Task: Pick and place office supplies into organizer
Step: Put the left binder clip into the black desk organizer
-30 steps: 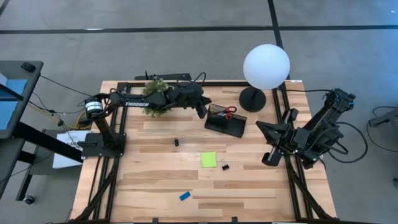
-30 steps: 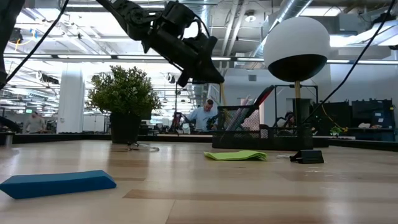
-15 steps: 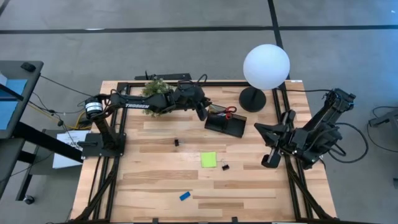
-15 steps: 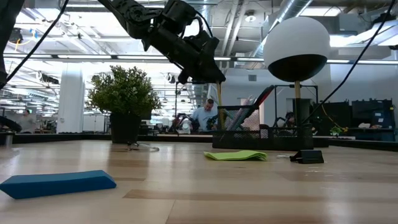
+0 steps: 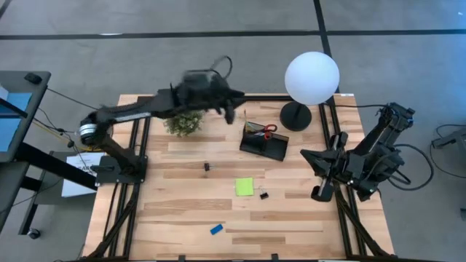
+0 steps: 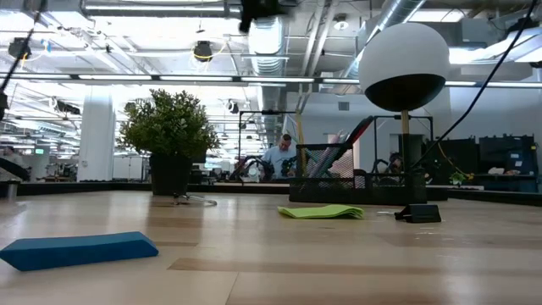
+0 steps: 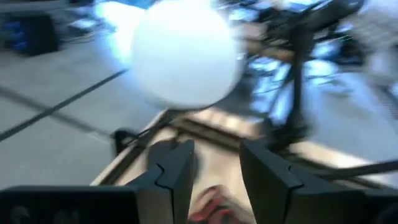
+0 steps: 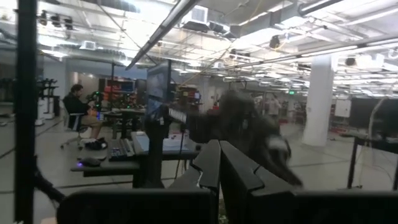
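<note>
The left gripper (image 5: pixel 231 115), fingers parted and empty, hung high above the table, nearer than the shut right gripper (image 5: pixel 320 191) to the clip (image 5: pixel 207 167) lying toward the table's middle.

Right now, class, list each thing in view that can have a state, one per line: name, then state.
Left gripper: jaws open, empty.
Right gripper: jaws shut, empty.
Black rectangular organizer: red-handled scissors standing inside.
Lime-green sticky-note pad: flat on table.
Blue eraser: flat on table.
</note>
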Controlling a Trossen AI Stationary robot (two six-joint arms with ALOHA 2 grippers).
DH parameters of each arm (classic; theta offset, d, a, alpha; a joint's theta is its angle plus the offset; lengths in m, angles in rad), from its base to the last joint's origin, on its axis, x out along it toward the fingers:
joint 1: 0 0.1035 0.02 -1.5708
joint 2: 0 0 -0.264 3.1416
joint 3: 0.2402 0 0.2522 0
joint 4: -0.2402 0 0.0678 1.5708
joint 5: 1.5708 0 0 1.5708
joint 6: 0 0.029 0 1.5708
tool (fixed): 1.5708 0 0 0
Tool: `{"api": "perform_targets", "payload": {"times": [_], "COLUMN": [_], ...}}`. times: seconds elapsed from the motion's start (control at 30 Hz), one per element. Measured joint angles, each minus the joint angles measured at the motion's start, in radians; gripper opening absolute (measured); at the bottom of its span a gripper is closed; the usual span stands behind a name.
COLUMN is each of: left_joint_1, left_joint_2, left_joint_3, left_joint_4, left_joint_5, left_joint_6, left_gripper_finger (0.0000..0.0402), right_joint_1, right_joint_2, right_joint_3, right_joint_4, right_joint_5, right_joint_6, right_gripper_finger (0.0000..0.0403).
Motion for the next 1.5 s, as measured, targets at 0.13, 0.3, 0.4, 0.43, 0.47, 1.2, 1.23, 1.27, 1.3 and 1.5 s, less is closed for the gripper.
{"api": "perform_targets", "payload": {"times": [0.13,0.3,0.4,0.43,0.47,1.2,1.23,1.27,1.3,1.5], "left_joint_1": [-0.035,-0.142,-0.245,-0.287,-0.331,-0.645,-0.636,-0.627,-0.618,-0.592], "left_joint_2": [-0.099,-0.209,-0.256,-0.268,-0.278,-0.199,-0.204,-0.212,-0.221,-0.247], "left_joint_3": [0.118,0.157,0.157,0.157,0.156,0.089,0.089,0.089,0.089,0.090], "left_joint_4": [-0.222,-0.495,-0.661,-0.719,-0.775,-1.025,-1.025,-1.024,-1.023,-1.083], "left_joint_5": [0.092,0.096,0.040,0.002,-0.046,-0.456,-0.455,-0.455,-0.455,-0.441], "left_joint_6": [-0.008,-0.052,-0.183,-0.240,-0.293,-0.650,-0.649,-0.644,-0.634,-0.479], "left_gripper_finger": [0.0116,0.0114,0.0114,0.0114,0.0114,0.0114,0.0114,0.0114,0.0114,0.0114], "right_joint_1": [0.041,0.069,0.074,0.077,0.080,0.156,0.150,0.143,0.136,0.081], "right_joint_2": [0.000,0.000,0.000,0.000,0.000,0.001,0.001,0.001,0.000,-0.003], "right_joint_3": [0.000,0.000,0.000,0.000,0.000,0.048,0.076,0.105,0.136,0.233], "right_joint_4": [0.000,0.000,0.000,-0.001,-0.001,-0.314,-0.314,-0.313,-0.312,-0.312], "right_joint_5": [0.002,0.020,0.050,0.059,0.068,0.366,0.366,0.366,0.367,0.416], "right_joint_6": [-0.053,-0.106,-0.105,-0.099,-0.084,0.226,0.164,0.107,0.054,0.002], "right_gripper_finger": [0.0000,0.0000,0.0000,0.0000,0.0000,0.0025,0.0034,0.0043,0.0053,0.0108]}}
